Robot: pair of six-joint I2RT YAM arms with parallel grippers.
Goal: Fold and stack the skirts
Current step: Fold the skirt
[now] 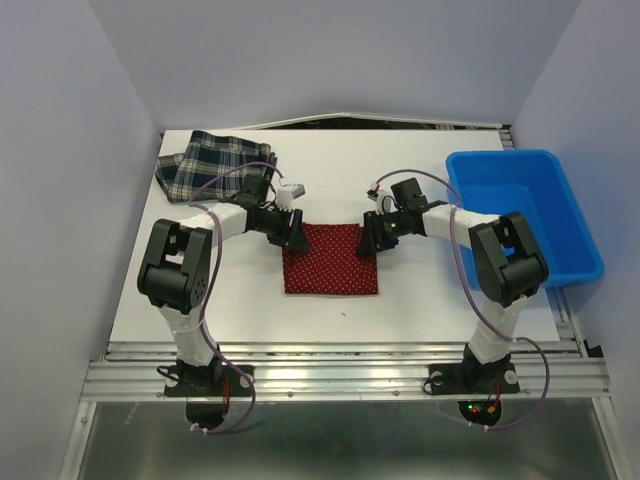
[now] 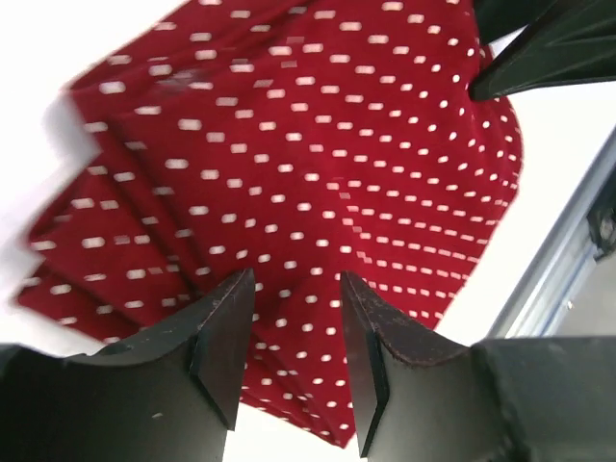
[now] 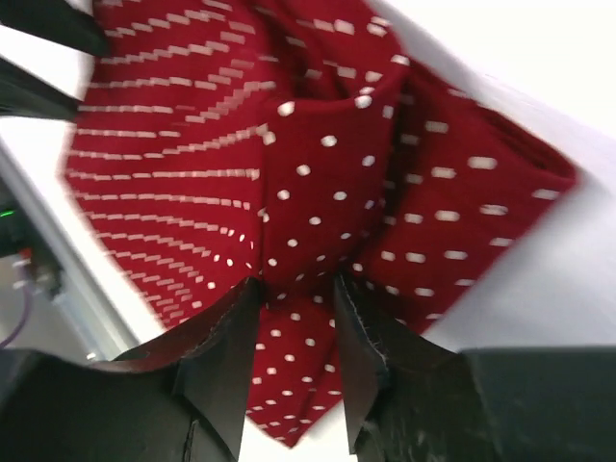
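Observation:
The red skirt with white polka dots [image 1: 330, 262] lies as a flat rectangle at the table's middle. My left gripper [image 1: 293, 232] sits at its far left corner, jaws drawn in on the cloth [image 2: 289, 192], whose corner shows between the fingers [image 2: 226, 327]. At the far right corner, my right gripper [image 1: 372, 238] is part open around a raised, bunched fold of the red cloth [image 3: 308, 212], which stands up between its fingers [image 3: 361, 337]. The plaid skirt [image 1: 215, 162] lies rumpled at the far left of the table, apart from both grippers.
A blue plastic bin [image 1: 525, 210] stands at the table's right edge, close behind my right arm. The white table top [image 1: 230, 310] ends at a metal rail [image 1: 340, 352] near the arm bases. Grey walls close in on three sides.

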